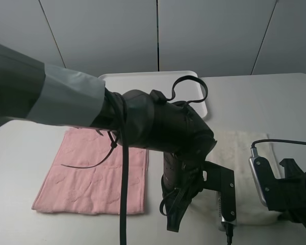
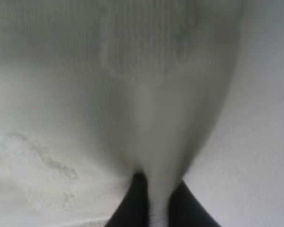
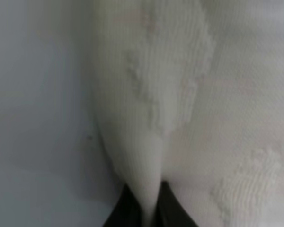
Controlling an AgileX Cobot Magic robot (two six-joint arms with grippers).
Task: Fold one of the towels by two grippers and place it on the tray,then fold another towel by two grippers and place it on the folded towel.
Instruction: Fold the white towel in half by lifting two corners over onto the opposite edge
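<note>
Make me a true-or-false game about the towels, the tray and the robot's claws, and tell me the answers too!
1. The pink towel lies spread flat on the table. True.
2. The cream towel is on the tray. False: it lies on the table, and no towel shows on the part of the tray that can be seen.
3. The left claw pinches a bit of the cream towel. True.
4. The right claw is wide open and holds nothing. False: it is shut on a fold of the cream towel.
</note>
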